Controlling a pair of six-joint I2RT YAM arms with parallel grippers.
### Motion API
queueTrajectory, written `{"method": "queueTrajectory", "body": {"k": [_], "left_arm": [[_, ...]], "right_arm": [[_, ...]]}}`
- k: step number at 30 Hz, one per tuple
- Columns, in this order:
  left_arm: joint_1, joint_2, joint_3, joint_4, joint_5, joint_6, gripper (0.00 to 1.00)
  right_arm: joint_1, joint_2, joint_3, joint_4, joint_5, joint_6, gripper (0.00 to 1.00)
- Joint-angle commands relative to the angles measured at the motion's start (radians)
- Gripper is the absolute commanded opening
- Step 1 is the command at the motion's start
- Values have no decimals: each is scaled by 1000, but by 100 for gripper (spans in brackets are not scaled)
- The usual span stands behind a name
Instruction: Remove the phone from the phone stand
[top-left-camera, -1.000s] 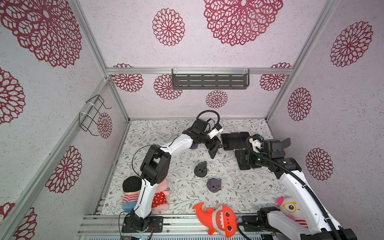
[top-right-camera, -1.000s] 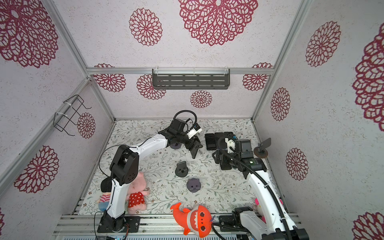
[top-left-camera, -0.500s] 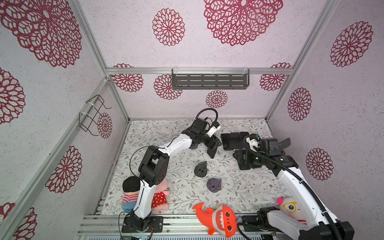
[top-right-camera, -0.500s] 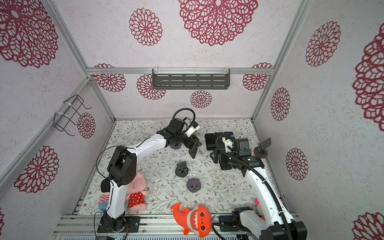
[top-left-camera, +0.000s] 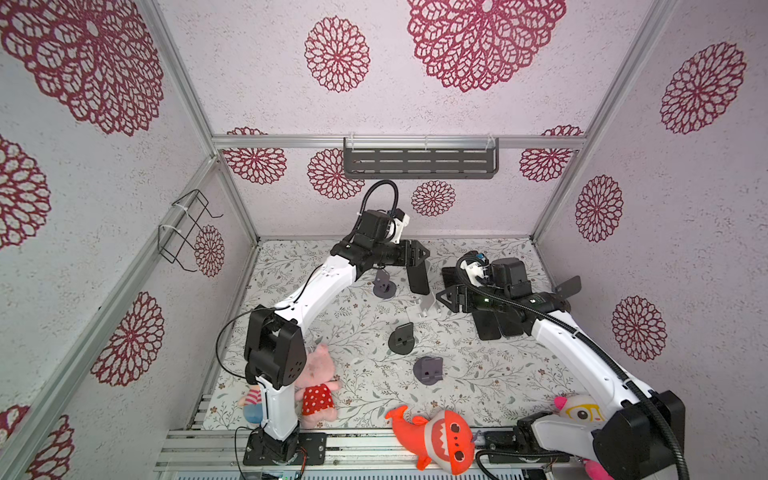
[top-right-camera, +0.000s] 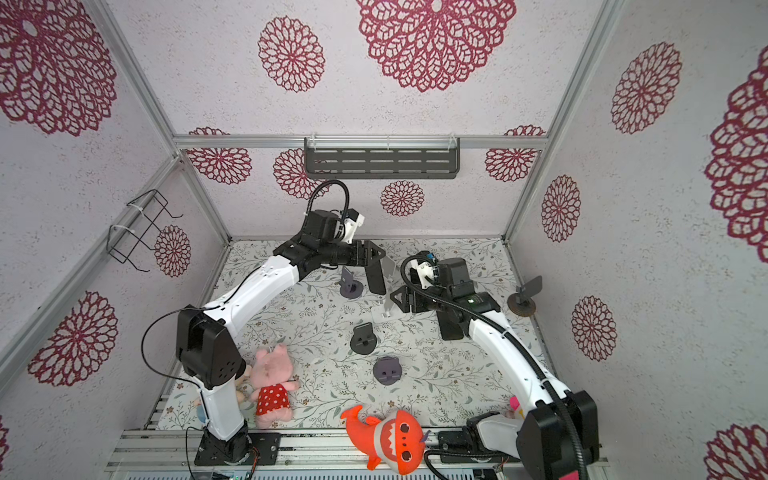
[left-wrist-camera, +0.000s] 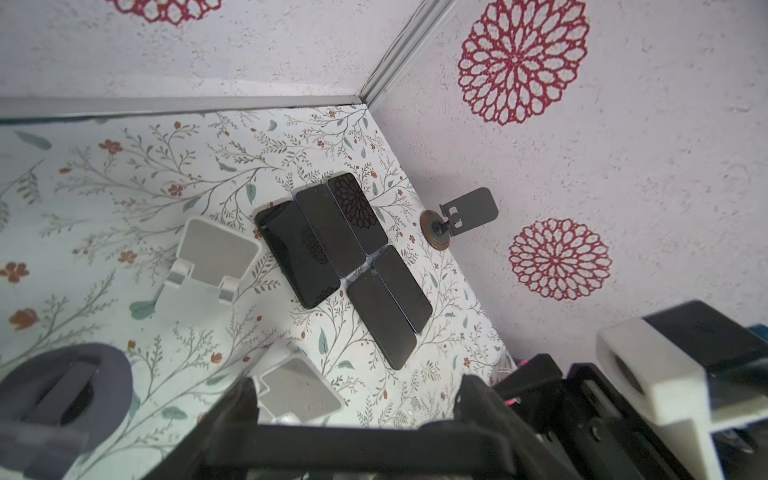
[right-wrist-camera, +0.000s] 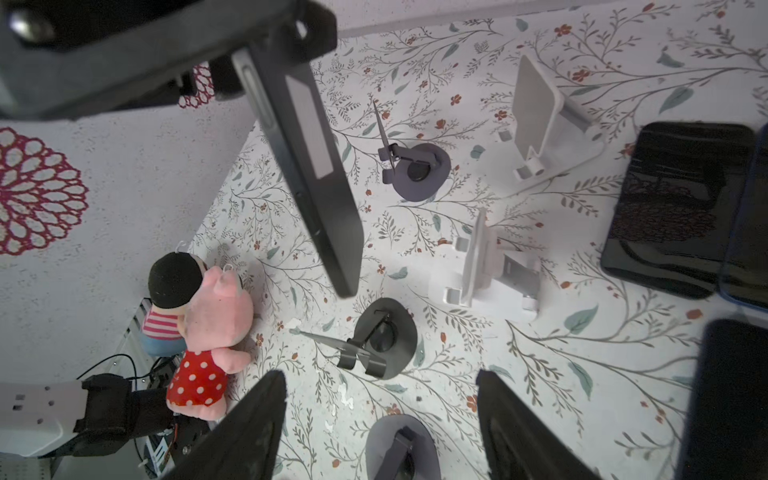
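The phone (top-left-camera: 418, 277) is a black slab hanging edge-down above the flowered table, clear of every stand; my left gripper (top-left-camera: 414, 257) is shut on its top end. It also shows in a top view (top-right-camera: 375, 277) and in the right wrist view (right-wrist-camera: 309, 166); in the left wrist view the phone (left-wrist-camera: 332, 444) spans the jaws. An empty white phone stand (top-left-camera: 424, 308) (right-wrist-camera: 484, 266) stands just below and right of it. My right gripper (top-left-camera: 445, 297) (right-wrist-camera: 380, 419) is open beside that stand, holding nothing. A second empty white stand (right-wrist-camera: 544, 112) (left-wrist-camera: 216, 253) sits farther back.
Several black phones (left-wrist-camera: 332, 224) lie flat at the back right, partly under my right arm (top-left-camera: 494, 328). Dark round stands (top-left-camera: 401, 338) (top-left-camera: 428, 370) (top-left-camera: 384, 284) dot the middle; another (top-left-camera: 565, 286) stands by the right wall. An orange shark (top-left-camera: 436, 436) and a pink pig (top-left-camera: 316, 382) lie in front.
My left gripper has lifted the phone up and back a little and turned it edge-down. My right gripper has moved left toward the white stand, its jaws a little narrower.
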Motion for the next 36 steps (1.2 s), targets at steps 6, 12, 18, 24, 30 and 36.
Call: {"method": "queueTrajectory", "body": {"k": [6,12,18,24,30,36], "left_arm": [[0,-61,-70,63,17,-120,27],[7,-74,-97,89,20,-144,27],[12,-93,-122,121,36,-165,28],[21,-110,-151,162,57,-190,29],[24,-127,-174,182,78,-201,33],[50,-160,-266,334,145,-276,74]], "right_arm": [[102,103,67,165,-10,48,68],[135,136,80,207,20,47,56],[146,156,84,220,58,40,34],[150,154,77,231,95,37,12],[151,162,71,257,92,47,0],[150,148,71,278,80,69,0]]}}
